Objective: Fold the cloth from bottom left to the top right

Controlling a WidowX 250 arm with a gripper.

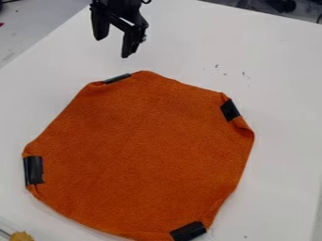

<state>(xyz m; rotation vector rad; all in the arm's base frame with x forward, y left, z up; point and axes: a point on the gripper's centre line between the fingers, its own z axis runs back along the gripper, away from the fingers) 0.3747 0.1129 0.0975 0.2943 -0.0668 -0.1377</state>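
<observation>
The gripper (112,46) hangs at the upper left of the camera view, above the far edge of the cloth and apart from it. Its two fingers are spread open with nothing between them. The orange cloth (141,155) lies spread out flat on the white table, roughly eight-sided, with its corners tucked in. Black tape pieces sit at its corners: at the left (34,170), the top left (117,78), the upper right (230,109) and the bottom right (188,231).
The white table (277,75) surrounds the cloth, its left edge running diagonally at the upper left. A yellowish spiky object (21,236) shows at the bottom left corner. Small dark marks dot the surface right of the gripper. Dark items stand beyond the far edge.
</observation>
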